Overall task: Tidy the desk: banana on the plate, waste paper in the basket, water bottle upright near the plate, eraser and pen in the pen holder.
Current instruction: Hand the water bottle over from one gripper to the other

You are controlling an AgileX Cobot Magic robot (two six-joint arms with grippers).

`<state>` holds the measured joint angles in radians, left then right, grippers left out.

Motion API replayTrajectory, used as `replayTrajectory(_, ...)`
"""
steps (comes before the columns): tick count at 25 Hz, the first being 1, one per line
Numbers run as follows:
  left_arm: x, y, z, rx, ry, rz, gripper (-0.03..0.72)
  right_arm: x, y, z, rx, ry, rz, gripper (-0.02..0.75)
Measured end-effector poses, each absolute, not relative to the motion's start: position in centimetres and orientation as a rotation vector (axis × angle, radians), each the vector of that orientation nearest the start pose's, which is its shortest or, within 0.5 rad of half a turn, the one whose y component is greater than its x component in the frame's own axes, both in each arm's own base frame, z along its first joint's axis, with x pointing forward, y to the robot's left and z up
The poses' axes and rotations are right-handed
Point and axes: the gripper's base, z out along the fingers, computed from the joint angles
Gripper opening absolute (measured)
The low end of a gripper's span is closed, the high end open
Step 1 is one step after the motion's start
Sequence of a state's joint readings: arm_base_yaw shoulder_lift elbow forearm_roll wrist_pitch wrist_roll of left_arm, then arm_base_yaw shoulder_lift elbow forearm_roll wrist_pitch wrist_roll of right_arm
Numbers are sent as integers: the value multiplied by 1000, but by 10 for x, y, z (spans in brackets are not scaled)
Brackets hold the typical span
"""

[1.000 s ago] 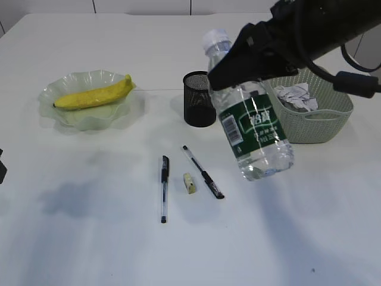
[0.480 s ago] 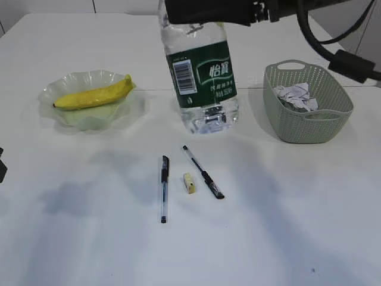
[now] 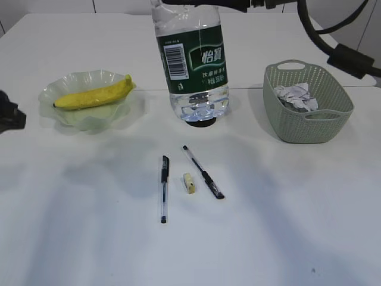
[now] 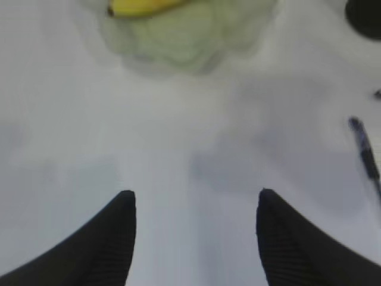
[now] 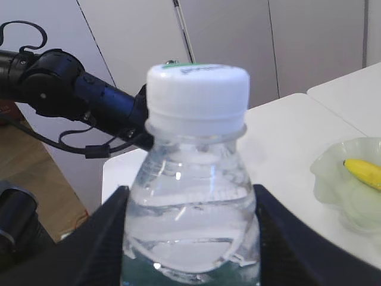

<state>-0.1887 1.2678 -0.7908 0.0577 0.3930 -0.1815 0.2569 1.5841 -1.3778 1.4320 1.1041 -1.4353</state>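
Clear plastic water bottle (image 3: pixel 193 65), white cap, green label: clamped at the shoulder by the right gripper (image 5: pixel 189 205); swung from tilted to upright, now hanging above the white desk (image 3: pixel 286 226) toward its far edge, between scalloped green plate (image 3: pixel 89 119) and woven green basket (image 3: pixel 309 122). Placement pending. Left gripper (image 4: pixel 195 223): released, empty.

Exterior cam: chest height, angled down across the desk (image 3: pixel 71 238), mid range, whole layout in frame. Left wrist cam: looks down past its own fingers (image 4: pixel 119 238) at the desk, close (soft focus), plate (image 4: pixel 190 42) and banana (image 4: pixel 140 6) at top edge. Right wrist cam: roughly level, very close on the bottle (image 5: pixel 193 179), room wall behind. All three share plate and banana; the bottle shows in exterior and right wrist.
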Motion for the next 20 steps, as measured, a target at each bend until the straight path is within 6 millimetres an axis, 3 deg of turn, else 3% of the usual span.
replayTrajectory(8,267,-63,288,91,2013,-237,430,302,163,381,-1115,1507,1054,419)
replayTrajectory(15,251,-101,279,267,1855,-348,428,303,162,381,-1108,1508,1037,419)
replayTrajectory(20,246,-116,283,319,1773,-431,428,303,162,381,-1107,1507,1032,419)
